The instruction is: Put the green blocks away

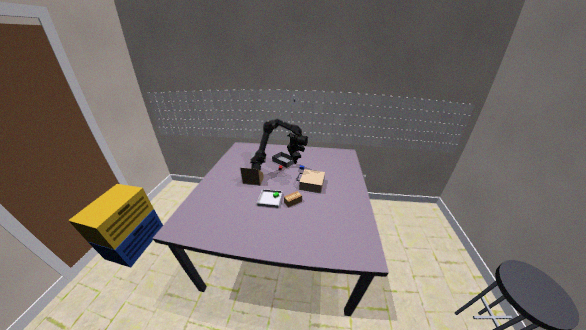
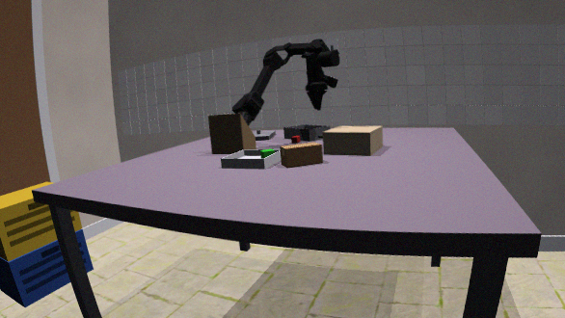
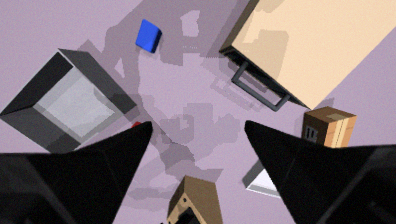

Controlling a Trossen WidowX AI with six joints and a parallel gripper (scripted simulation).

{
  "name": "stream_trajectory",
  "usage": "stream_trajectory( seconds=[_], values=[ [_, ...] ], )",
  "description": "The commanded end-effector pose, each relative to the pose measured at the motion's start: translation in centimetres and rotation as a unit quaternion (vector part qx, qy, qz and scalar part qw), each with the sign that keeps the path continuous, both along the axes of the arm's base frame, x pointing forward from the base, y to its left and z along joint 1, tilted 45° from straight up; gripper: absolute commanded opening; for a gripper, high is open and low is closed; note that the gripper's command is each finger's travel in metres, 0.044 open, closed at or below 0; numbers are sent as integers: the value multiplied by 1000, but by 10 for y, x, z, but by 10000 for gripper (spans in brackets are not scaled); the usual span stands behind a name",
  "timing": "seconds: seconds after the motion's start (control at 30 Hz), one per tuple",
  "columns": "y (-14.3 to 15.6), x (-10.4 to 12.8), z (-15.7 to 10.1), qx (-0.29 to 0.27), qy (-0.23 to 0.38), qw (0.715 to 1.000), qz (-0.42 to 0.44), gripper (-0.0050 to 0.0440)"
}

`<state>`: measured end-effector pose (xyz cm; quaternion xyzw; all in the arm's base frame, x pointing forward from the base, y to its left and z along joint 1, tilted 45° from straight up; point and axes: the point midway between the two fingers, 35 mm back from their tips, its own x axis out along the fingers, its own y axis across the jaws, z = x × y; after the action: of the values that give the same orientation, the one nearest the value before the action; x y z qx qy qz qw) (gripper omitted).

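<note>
A green block (image 1: 275,194) lies inside the white basket (image 1: 270,198) at the table's middle; it also shows in the exterior view (image 2: 268,151) inside the basket (image 2: 251,158). My gripper (image 2: 318,102) is open and empty, held high above the table between the dark tray (image 1: 283,159) and the tan drawer box (image 1: 312,180). In the wrist view the open fingers frame bare table, with a corner of the basket (image 3: 262,182) in sight. A blue block (image 3: 149,35) and a red block (image 1: 280,168) lie on the table beside the dark tray (image 3: 70,102).
The tan drawer box (image 3: 320,45) has a dark handle (image 3: 260,90) and looks shut. A small wooden box (image 3: 330,125) stands next to the basket. A brown box (image 2: 228,133) stands by the arm's base.
</note>
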<state>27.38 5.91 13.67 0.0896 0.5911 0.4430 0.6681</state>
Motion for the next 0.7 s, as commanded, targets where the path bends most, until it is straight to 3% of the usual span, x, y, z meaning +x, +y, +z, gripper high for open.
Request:
stream_trajectory(
  seconds=[0.0, 0.13, 0.33, 0.53, 0.6, 0.67],
  values=[
    [17, -13, 18, 8, -42, 998, 44, 440],
    [34, -28, 37, 16, -102, 989, 105, 440],
    [65, -55, 71, 16, -102, 989, 105, 440],
    [89, -101, 101, 32, -228, 945, 233, 440],
    [89, -101, 101, 32, -228, 945, 233, 440],
    [97, -117, 111, 32, -228, 945, 233, 440]
  ],
)
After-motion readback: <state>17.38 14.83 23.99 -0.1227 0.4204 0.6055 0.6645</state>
